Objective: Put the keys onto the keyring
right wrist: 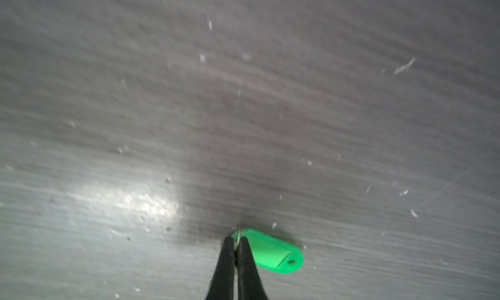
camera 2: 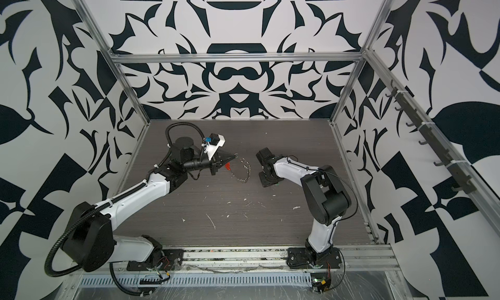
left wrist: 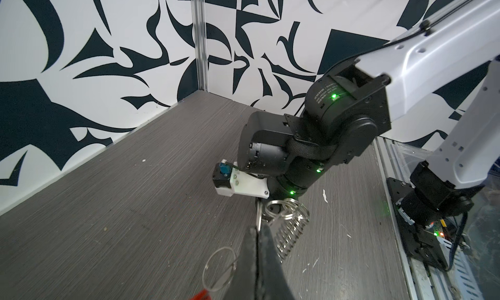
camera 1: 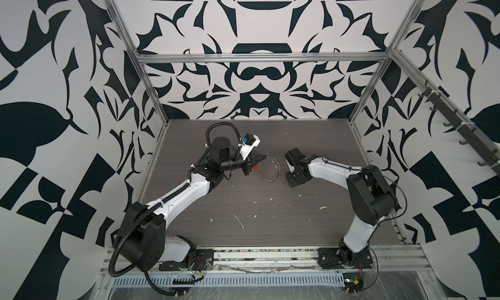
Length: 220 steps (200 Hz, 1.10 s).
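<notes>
Right pincer [right wrist: 237,240] is clamped on the little ring of the green tag [right wrist: 270,251], down at the table [right wrist: 243,95], near the keyring [left wrist: 290,231], which the left pincer [left wrist: 257,229] pinches closed. Open and regrip the ring edge-on, so it can thread onto the loop
</notes>
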Motion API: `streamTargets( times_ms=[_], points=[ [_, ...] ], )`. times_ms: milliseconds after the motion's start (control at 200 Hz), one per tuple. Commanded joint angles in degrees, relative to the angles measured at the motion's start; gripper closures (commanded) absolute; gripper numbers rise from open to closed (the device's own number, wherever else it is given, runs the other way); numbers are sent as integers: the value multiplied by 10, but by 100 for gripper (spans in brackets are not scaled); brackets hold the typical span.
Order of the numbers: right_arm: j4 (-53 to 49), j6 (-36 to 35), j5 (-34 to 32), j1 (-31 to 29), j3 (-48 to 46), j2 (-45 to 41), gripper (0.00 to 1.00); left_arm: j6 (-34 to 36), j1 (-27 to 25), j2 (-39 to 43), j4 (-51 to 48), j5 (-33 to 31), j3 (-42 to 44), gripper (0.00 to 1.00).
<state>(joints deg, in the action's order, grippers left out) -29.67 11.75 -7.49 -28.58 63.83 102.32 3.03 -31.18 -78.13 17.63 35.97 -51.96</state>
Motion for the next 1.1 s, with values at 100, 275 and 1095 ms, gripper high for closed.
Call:
streamTargets(
  times_ms=[100,275,1095],
  points=[
    [-4,10,22,7,36,1,84,0,1,18,12,7,-3,100],
    [-15,9,43,22,33,-38,69,1,2,18,13,8,-4,100],
    [434,122,489,45,-57,-321,80,-263,16,-33,332,90,12,100]
  ],
)
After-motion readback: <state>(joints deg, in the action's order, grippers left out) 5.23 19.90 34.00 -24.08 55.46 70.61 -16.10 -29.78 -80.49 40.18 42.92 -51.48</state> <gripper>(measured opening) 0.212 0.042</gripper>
